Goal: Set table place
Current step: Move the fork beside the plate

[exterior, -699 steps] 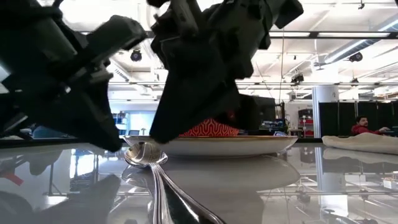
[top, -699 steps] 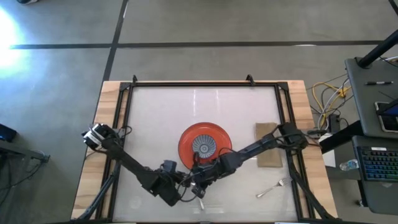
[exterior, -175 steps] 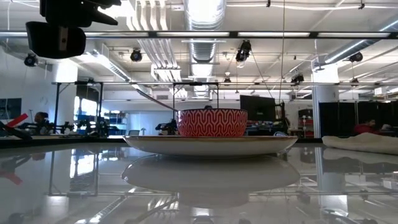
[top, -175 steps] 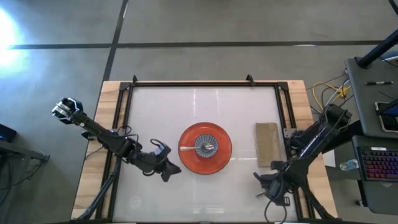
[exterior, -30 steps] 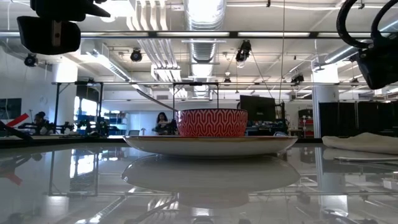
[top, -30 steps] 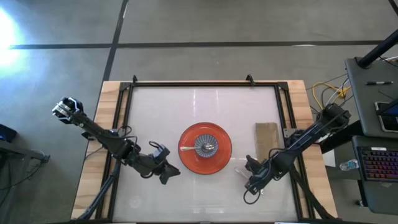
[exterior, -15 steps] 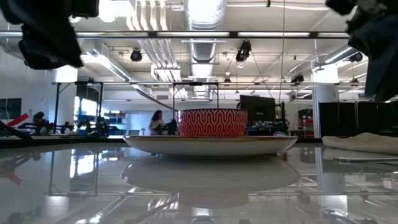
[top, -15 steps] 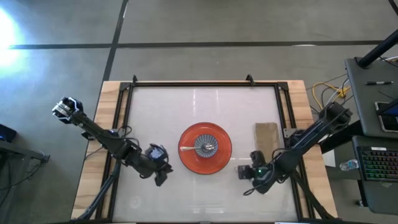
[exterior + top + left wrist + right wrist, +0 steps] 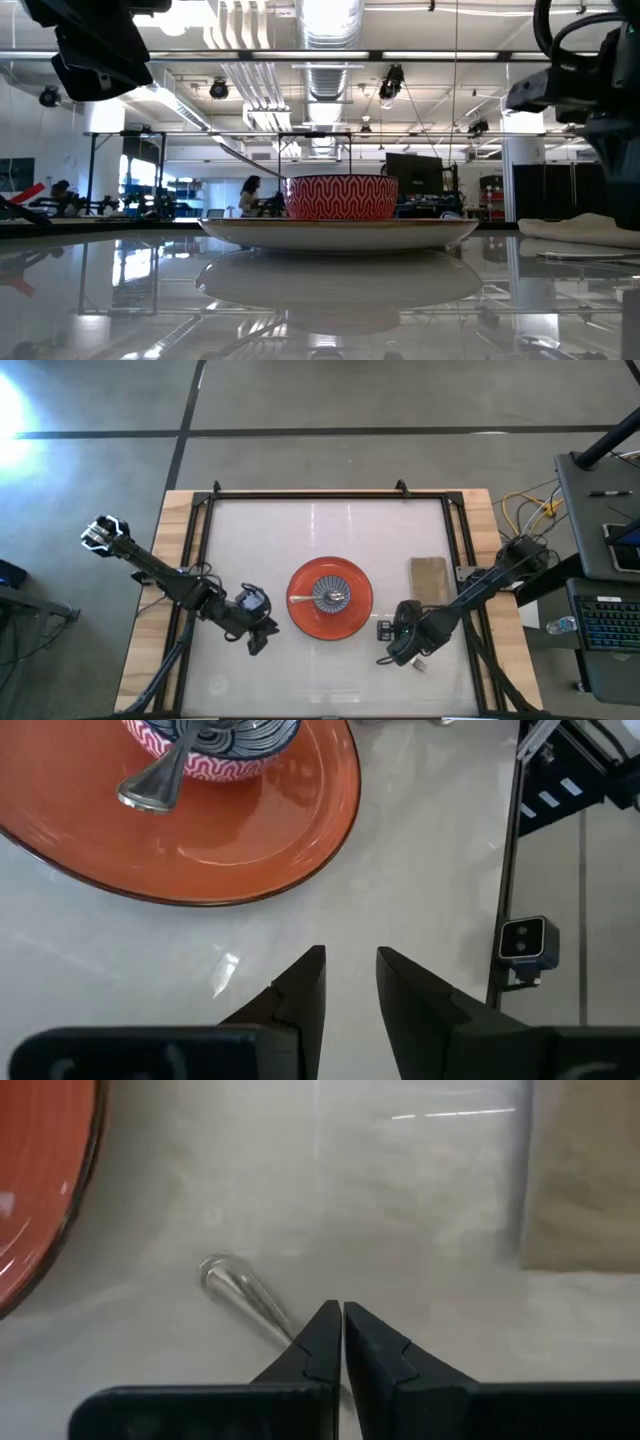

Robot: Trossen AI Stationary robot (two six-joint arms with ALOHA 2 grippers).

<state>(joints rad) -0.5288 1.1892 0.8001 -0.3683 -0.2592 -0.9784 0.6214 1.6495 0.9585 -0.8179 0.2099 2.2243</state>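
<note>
The orange plate (image 9: 330,598) lies in the middle of the white table (image 9: 260,530). On it stands the red-patterned bowl (image 9: 340,197) with a spoon (image 9: 160,782) in it. A fork (image 9: 235,1285) lies flat on the table just right of the plate. My right gripper (image 9: 341,1312) hangs shut above the fork's handle, clear of the table, and shows as well in the high view (image 9: 393,632). My left gripper (image 9: 350,960) stands open and empty near the plate's near-left rim (image 9: 255,635). The brown napkin (image 9: 430,592) lies flat at the right.
Black frame rails (image 9: 200,590) run along the table's left and right sides. Bare tabletop lies on the far side of the plate and along the near edge. A grey desk with a keyboard (image 9: 610,620) stands beyond the right edge.
My right gripper has shut and turned at the wrist, moving to just right of the plate above the fork, which lies still on the table. My left gripper has turned a little and drawn slightly toward the table's left edge.
</note>
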